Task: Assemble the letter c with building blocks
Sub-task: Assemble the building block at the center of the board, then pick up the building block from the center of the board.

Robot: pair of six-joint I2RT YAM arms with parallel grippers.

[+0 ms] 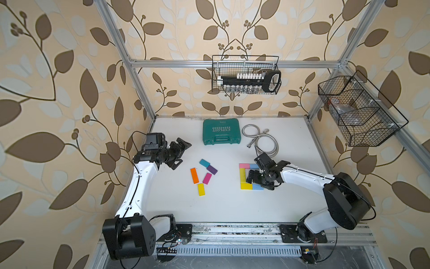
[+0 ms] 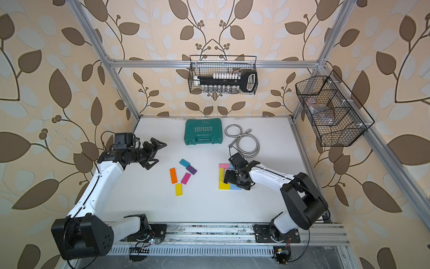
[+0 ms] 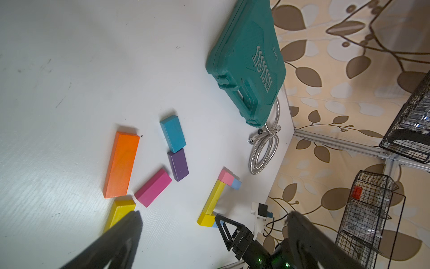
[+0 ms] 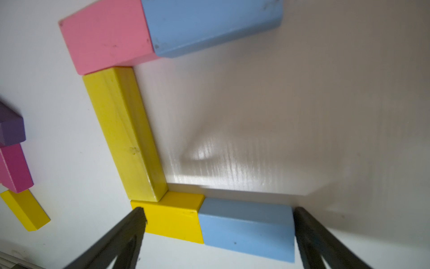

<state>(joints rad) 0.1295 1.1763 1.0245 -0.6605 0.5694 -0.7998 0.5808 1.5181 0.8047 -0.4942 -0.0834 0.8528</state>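
Building blocks (image 1: 242, 175), flat painted rectangles: five form a C on the white tabletop (image 1: 290, 198) before the green plastic tool case (image 1: 221, 131), five lie loose. Right end effector (image 4: 220, 209) over the C and left end effector (image 1: 185, 153) both stand apart, empty.

A pink block (image 4: 104, 39), light blue block (image 4: 209, 25), long yellow block (image 4: 123, 132), short yellow block (image 4: 174, 219) and second light blue block (image 4: 246, 230) share a white table (image 1: 232, 209) with an orange block (image 1: 194, 175), teal block (image 1: 204, 163), purple block (image 1: 212, 169), magenta block (image 1: 207, 178) and loose yellow block (image 1: 201, 189). The green tool case (image 1: 221, 131) bears pale lettering, and the wallpaper (image 1: 58, 93) is beige with brown leaves.
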